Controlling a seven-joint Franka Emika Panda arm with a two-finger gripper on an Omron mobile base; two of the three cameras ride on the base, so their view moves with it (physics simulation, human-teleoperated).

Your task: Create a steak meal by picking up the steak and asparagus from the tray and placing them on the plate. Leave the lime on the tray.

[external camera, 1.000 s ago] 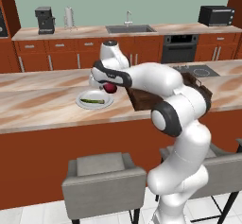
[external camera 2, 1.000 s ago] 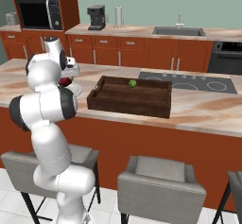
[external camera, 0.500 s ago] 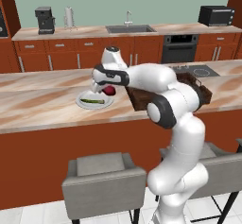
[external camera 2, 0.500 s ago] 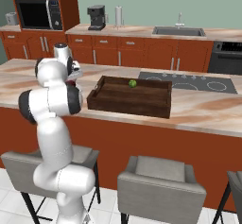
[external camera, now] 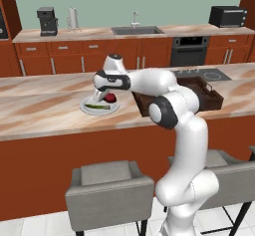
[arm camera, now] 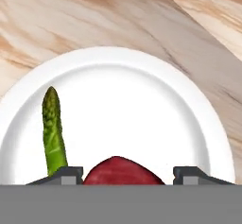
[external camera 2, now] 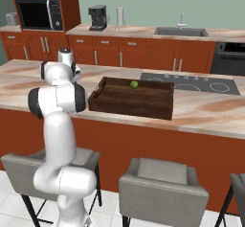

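**Steak poised between the fingertips over the plate, asparagus already laid**

The hand (external camera: 107, 93) hangs low over the plate (external camera: 117, 108), which sits on the marble tabletop (external camera: 45, 110) to the left of the tray (external camera 2: 143, 104). In the hand view the two dark fingertips (arm camera: 66, 175) stand apart on either side of the steak (arm camera: 123, 172), which lies directly between them over the plate's near portion. The fingertips flank the meat closely, but whether they press on it or have just let it go cannot be told from these views; likewise whether the steak rests on the plate's surface or sits a little above it.

The relation that governs the coming move is sideways: the steak is directly beneath the hand and inside the plate's rim, so release, if not yet made, needs a move farther left first, from over the plate's right side, and a straight lift should clear it.

The asparagus (arm camera: 53, 132) lies on the plate just beside the steak, at the left of the hand view. Its long axis runs roughly parallel to the line of sight along the fingers, tip pointing away from the hand. In the left base view it lies lengthwise along the plate's near edge.

The lime (external camera 2: 134, 84) sits in the tray near its far wall, well apart from the hand, as the task requires. Judged from this layout, the task is in its closing step.
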